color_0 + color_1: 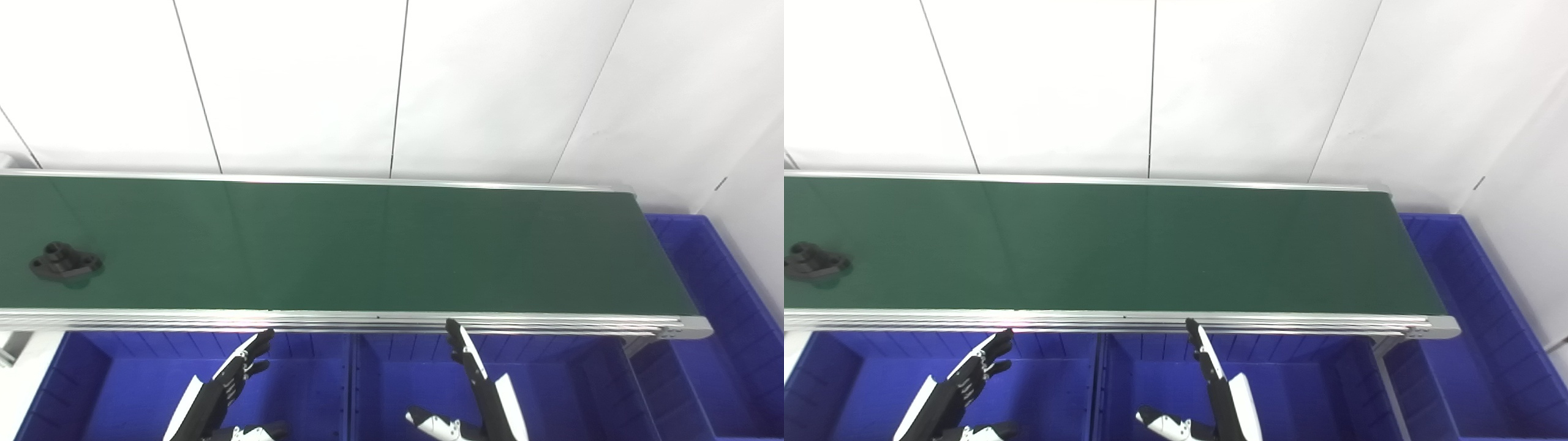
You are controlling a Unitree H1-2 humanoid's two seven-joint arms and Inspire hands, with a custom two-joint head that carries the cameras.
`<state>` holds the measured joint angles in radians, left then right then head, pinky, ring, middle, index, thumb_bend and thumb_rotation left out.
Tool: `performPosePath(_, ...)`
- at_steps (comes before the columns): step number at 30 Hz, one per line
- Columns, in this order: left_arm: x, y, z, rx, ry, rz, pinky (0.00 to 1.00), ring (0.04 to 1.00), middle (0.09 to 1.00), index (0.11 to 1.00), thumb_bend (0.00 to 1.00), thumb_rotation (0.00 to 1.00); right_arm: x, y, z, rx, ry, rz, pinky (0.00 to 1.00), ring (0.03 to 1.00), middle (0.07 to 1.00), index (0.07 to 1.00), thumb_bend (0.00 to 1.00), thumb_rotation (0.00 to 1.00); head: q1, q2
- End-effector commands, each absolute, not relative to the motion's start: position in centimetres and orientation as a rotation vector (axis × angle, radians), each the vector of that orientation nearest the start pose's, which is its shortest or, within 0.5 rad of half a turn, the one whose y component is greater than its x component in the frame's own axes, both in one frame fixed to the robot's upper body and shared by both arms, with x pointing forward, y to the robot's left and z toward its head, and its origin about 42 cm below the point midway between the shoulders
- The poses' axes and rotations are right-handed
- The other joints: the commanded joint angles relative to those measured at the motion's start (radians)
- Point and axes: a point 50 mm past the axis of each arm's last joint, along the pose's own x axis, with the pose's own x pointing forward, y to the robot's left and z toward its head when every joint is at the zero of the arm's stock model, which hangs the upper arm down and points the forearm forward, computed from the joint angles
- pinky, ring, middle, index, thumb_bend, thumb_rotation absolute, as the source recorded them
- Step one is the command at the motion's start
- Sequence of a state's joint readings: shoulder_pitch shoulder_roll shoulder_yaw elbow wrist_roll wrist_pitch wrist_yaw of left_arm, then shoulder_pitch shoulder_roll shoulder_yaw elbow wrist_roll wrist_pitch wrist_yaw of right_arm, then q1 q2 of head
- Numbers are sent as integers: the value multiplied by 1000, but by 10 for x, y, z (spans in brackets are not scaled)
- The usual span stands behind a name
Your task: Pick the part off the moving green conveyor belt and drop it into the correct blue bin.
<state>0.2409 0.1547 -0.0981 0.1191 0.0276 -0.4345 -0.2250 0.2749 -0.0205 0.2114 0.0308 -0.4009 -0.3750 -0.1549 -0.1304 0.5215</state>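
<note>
White wall panels with thin dark seams point(398, 86) fill the background behind a long dark green conveyor belt point(367, 245) edged by silver aluminium rails point(367, 320). Small black plastic part with lobed, bracket-like outline point(65, 261) lies flat on the belt near its far left end, closer to the near rail than the far one, well apart from both hands. Below the near rail sit two deep blue plastic bins side by side: left bin point(122, 392) and middle bin point(551, 392), a shared divider wall between them. A third blue bin point(723, 288) stands at the belt's right end, running back along the right wall. Left hand, black and white point(229, 383), hangs over the left bin, its fingers point(257, 344) spread apart and pointing up toward the rail, holding nothing; thumb visible low near the bottom edge. Right hand, black and white point(478, 392), hangs over the middle bin, fingers point(460, 344) extended nearly straight and close together, thumb splayed out to the left, nothing between them. Neither hand touches belt or rail. No contents can be seen in the visible parts of the bins.
</note>
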Motion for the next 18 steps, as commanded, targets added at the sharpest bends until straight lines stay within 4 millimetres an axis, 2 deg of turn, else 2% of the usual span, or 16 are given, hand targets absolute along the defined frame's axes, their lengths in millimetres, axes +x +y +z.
performPosePath(1, 188, 239, 47, 173, -123, -300, 845, 921, 939, 893, 788, 421, 180, -169, 57, -308, -151, 106, 875, 930, 952, 973, 795, 568, 10, 2)
performPosePath(7, 188, 238, 48, 169, -127, -299, 858, 922, 934, 895, 796, 430, 172, -163, 53, -309, -126, 94, 938, 949, 963, 984, 817, 634, 7, 4)
performPosePath(18, 194, 232, 51, 133, -145, -300, 862, 910, 932, 898, 765, 406, 169, -163, 50, -297, -116, 84, 927, 936, 957, 978, 816, 621, 25, 7)
